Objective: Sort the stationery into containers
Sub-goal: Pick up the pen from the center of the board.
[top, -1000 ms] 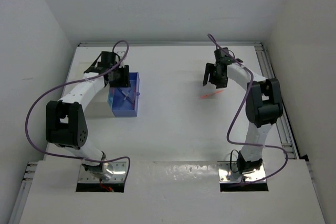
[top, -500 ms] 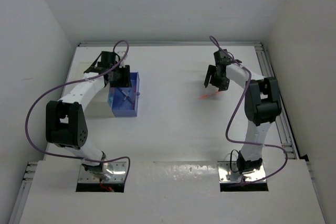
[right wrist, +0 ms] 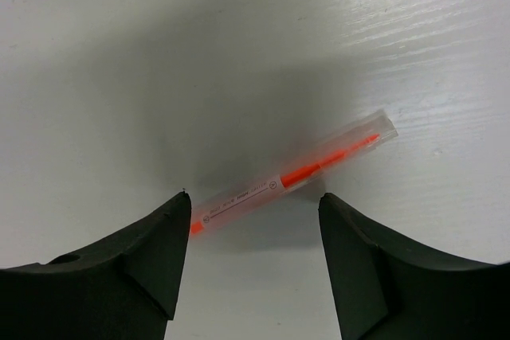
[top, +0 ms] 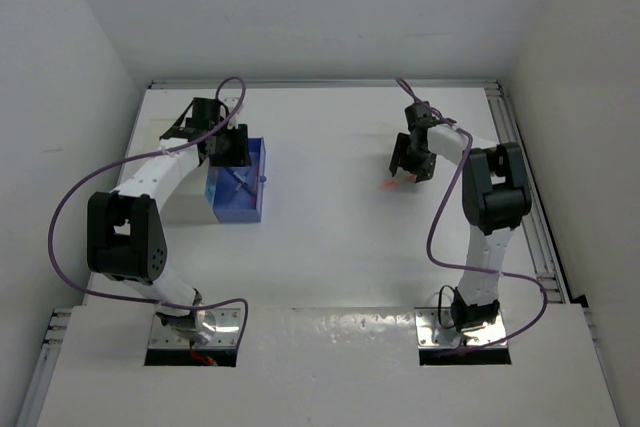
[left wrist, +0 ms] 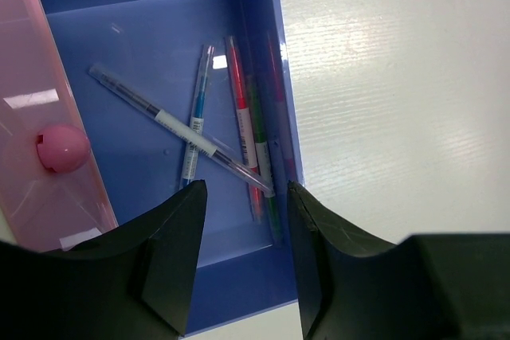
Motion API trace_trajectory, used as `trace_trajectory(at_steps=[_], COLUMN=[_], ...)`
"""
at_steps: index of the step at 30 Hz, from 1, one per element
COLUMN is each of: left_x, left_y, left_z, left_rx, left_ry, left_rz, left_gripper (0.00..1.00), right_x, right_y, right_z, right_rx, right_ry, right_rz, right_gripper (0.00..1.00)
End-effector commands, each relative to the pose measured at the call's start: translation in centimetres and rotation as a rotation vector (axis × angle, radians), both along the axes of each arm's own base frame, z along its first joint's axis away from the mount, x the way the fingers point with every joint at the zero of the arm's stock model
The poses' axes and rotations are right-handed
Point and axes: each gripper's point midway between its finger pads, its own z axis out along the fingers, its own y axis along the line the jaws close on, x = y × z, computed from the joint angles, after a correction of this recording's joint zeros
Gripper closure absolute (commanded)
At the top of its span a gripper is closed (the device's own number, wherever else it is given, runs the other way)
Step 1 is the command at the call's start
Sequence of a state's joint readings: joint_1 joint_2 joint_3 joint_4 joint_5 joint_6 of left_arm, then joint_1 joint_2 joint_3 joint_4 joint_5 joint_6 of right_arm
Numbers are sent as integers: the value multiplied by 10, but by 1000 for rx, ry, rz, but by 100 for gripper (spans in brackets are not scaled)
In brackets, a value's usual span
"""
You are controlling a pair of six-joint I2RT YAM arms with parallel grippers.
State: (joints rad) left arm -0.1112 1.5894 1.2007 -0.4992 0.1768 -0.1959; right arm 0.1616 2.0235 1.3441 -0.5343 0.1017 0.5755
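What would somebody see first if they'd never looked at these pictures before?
Probably the bright orange pen lying alone on the white table, on the right side, with the right gripper open above it, straddling it. Next, the blue box on the left with a few pens lying crossed inside, a pink box right beside it, and the left gripper open over them.

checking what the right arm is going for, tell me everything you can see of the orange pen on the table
The orange pen is thin, with a clear plastic barrel, an orange core inside and a white printed label round its middle. It lies flat and slanted on the white table, with nothing else beside it. The right gripper hangs over it, open, one finger on either side; nothing grips it yet.
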Motion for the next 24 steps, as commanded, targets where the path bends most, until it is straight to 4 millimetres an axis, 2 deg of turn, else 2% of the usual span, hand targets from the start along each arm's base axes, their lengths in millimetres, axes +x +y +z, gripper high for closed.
trace_trajectory(at_steps=[1,9,17,19,21,23,24], left_x=[12,11,8,6,3,-2,-10], left_y=[-2,-11,-18,-22,-29,-45,-56], left_z=[22,30,34,38,40,53,55], left_rx=[-24,-33,-54,-72,-106,-179,-235], left_ry=[-70,-91,-100,-108,-118,-157,-158], left_rz=[-1,-40,-67,-86,-123,-197,-248], left_gripper=[49,49,49,49,50,49,49], right_x=[4,-6,-21,-25,-31,-32,-35], right_y=[4,3,8,13,20,29,31], right_z=[-1,-6,-10,-8,-5,8,8], right_rx=[10,-3,-44,-43,-22,13,18], right_ry=[-6,44,107,115,117,79,60], right_rz=[19,49,122,161,211,275,294], right_gripper=[36,48,84,90,100,100,100])
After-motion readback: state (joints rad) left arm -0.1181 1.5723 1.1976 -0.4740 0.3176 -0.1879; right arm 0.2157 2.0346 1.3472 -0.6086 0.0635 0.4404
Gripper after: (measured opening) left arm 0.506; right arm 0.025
